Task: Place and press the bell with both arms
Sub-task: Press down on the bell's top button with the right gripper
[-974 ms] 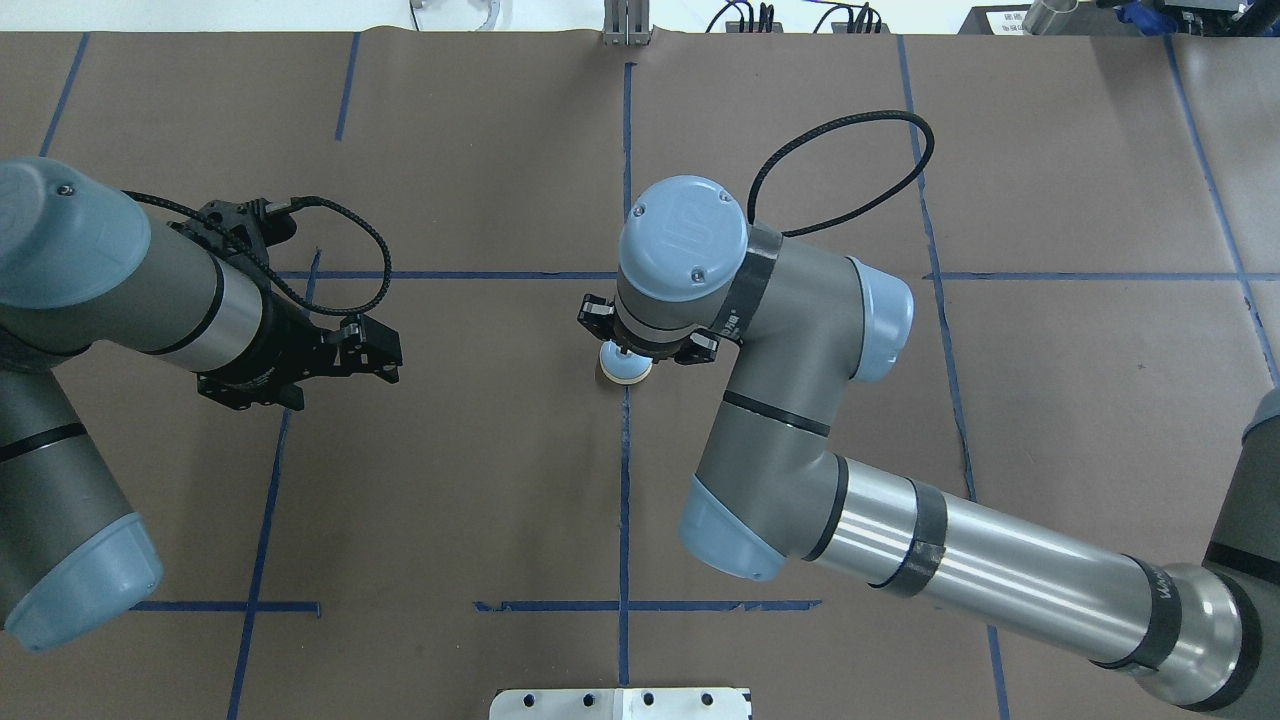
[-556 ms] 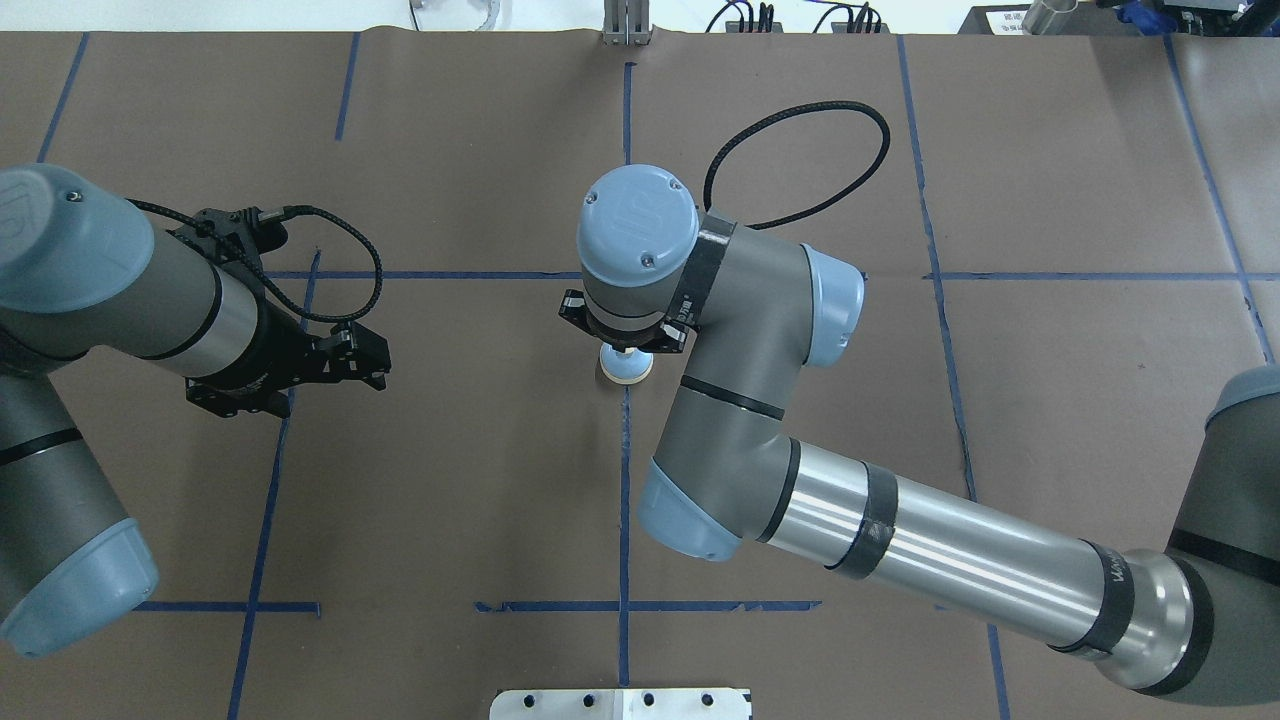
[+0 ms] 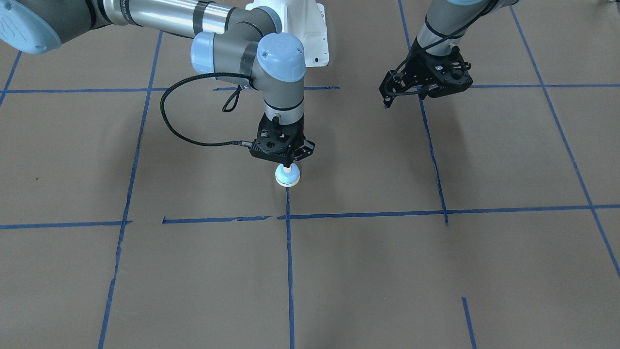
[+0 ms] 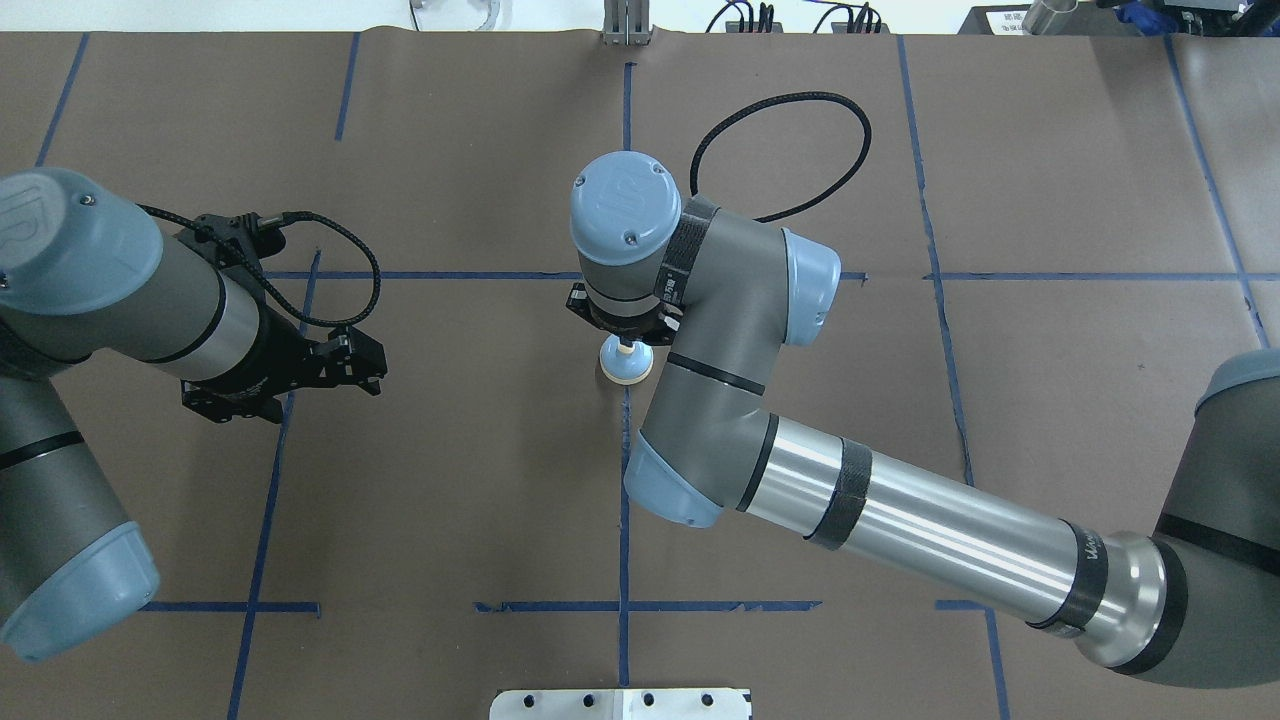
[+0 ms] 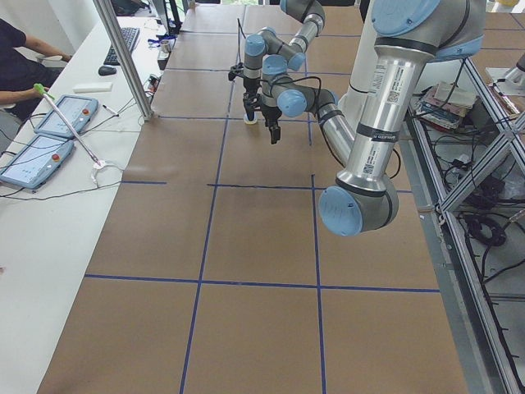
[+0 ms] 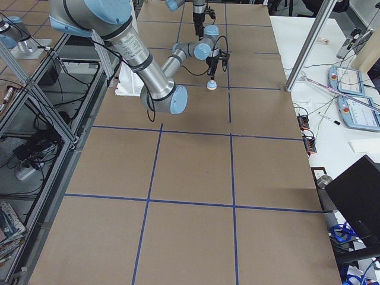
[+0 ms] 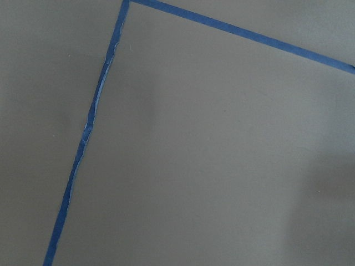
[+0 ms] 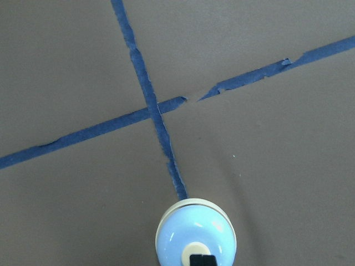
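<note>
A UR logo is showing, embossed, on the wrist cap (image 4: 623, 205) of the right arm (image 4: 930, 525). Part of the same logo, an R, is showing on the big cap (image 4: 35, 225) of the left arm (image 4: 190, 315). White print (image 4: 1092, 553) is running along the right arm's black band, and stickers (image 5: 385, 78) are sitting on the left arm's tube, all too small to read.

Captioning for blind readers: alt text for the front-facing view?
The right arm's tool points straight down at the cream button of a light-blue bell standing on the brown table partway along a blue tape line. The left arm's tool hangs well apart.
</note>
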